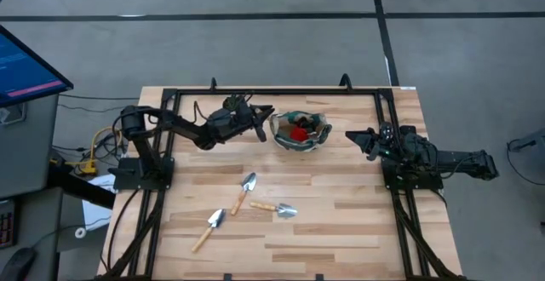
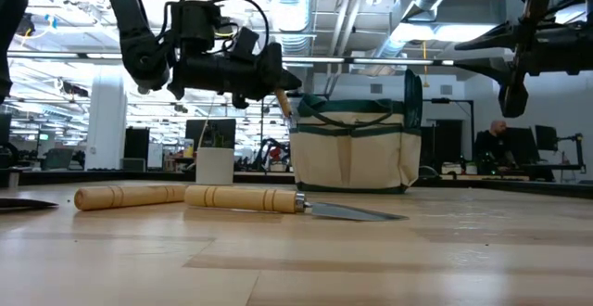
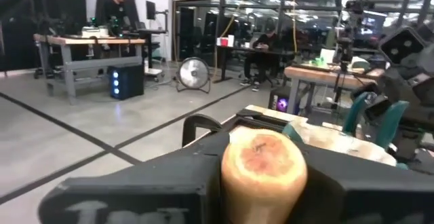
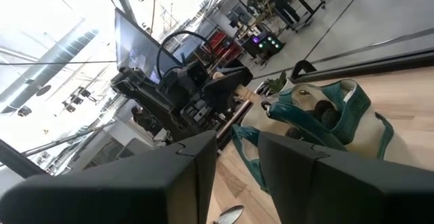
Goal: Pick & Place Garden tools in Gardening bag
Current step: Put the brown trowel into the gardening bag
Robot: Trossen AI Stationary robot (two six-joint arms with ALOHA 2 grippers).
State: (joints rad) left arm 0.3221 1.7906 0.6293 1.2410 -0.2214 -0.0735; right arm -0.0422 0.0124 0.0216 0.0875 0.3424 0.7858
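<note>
Left end effector (image 1: 260,121) hovered just beside the gardening bag (image 1: 300,130), pinching a trowel (image 3: 264,173) by its wooden handle, seemingly raised above the rim so the tool could be lowered in. Right end effector (image 1: 353,135) waited on the bag's opposite side, its fingers slightly apart and holding nothing. Red showed inside the bag; whether a tool already lay there could not be told. Three more trowels (image 1: 243,190) lay on the bench (image 1: 341,230) nearer the front edge than the bag, still to be collected
</note>
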